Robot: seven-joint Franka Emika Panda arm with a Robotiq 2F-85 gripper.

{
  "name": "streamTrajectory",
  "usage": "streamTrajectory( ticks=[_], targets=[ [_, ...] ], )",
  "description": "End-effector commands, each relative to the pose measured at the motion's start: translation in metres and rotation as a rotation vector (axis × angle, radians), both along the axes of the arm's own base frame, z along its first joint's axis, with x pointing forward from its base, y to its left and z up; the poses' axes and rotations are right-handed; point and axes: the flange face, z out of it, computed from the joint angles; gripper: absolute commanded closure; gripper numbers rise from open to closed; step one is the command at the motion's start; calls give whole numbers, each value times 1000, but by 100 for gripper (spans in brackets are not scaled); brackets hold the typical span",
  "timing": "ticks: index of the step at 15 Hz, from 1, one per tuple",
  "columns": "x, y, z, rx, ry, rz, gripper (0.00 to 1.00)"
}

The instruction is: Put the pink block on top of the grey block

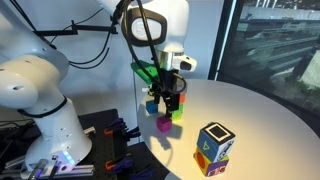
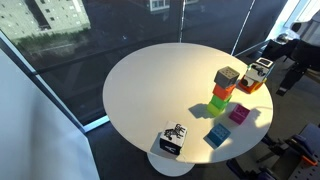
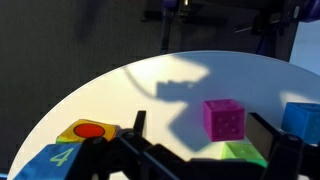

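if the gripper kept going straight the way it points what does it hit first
Probably the bare table beside the pink block in the wrist view; the green block close by makes depth uncertain.

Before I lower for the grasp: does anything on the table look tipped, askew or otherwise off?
Nothing stands out. The pink block sits flat on the table, with the open pincer above the table beside it. Only note: the multicoloured cube rests near the table's rim, though fully on it.
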Motion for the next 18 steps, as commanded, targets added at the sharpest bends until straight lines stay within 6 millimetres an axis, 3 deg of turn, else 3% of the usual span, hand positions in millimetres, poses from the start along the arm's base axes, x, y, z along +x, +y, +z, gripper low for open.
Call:
streamTrajectory(
  ticks=[1, 7, 18],
  targets=[
    [-4, 9, -17, -13, -49, -17, 0],
    [5, 12, -28, -15, -116, -27, 0],
    [2, 9, -30, -12, -90, -11, 0]
  ],
)
